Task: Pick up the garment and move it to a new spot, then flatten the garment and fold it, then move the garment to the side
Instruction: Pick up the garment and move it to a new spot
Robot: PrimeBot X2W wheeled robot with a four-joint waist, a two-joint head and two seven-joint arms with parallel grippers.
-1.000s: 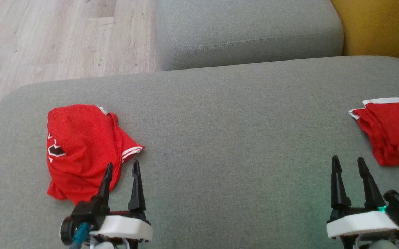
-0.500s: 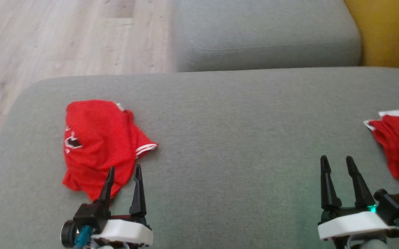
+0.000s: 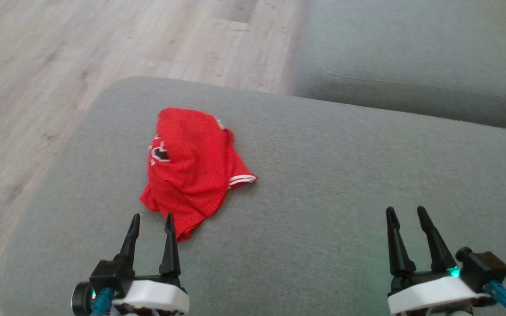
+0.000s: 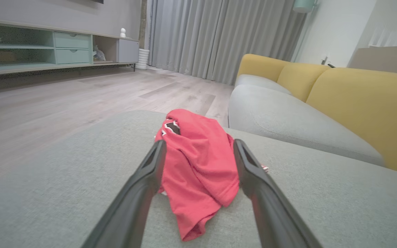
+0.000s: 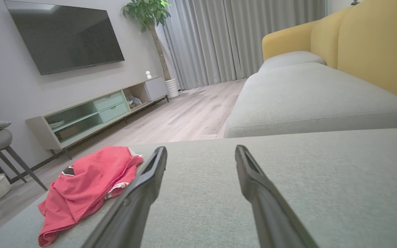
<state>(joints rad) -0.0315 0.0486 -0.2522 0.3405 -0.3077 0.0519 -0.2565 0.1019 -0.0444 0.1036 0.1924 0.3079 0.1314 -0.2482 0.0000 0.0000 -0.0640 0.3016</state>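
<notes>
The crumpled red garment [image 3: 191, 162] looks light and limp, best pinched at the hem nearest the left gripper [image 3: 152, 216], whose jaws, like those of the right gripper [image 3: 405, 210], stand apart.

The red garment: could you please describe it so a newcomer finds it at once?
Find the wide grey cushion beside the wooden floor. Near its left end, ahead of the left gripper, lies the garment: crumpled, bright red with white trim.

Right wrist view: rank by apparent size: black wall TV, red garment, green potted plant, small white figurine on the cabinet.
1. Black wall TV and crumpled red garment: about alike; the garment is nearer.
2. Green potted plant.
3. Small white figurine.
</notes>
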